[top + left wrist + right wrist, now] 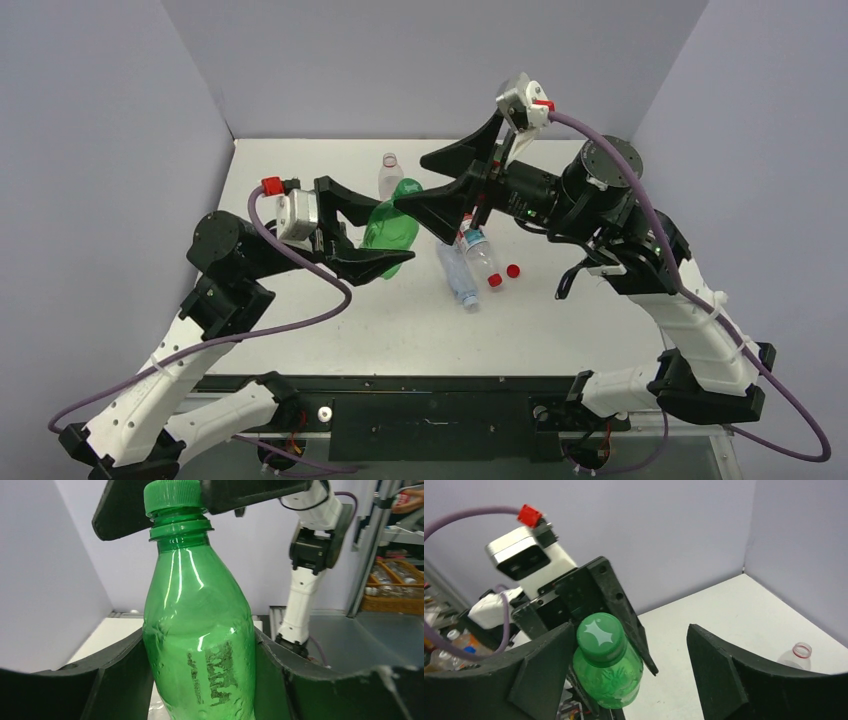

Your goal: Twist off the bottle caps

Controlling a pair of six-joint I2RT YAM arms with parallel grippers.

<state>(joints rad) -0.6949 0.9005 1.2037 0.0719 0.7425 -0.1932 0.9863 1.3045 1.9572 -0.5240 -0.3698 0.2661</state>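
We hold the green bottle (pixel 200 645) above the counter (pixel 560 330) with the left jaws clamped on its body. Our right jaws gape wide around the green cap (pixel 601 636) — one side touching it, the other well apart.

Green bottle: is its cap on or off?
On: the green cap sits on the neck of the green bottle. How tightly, cannot tell.
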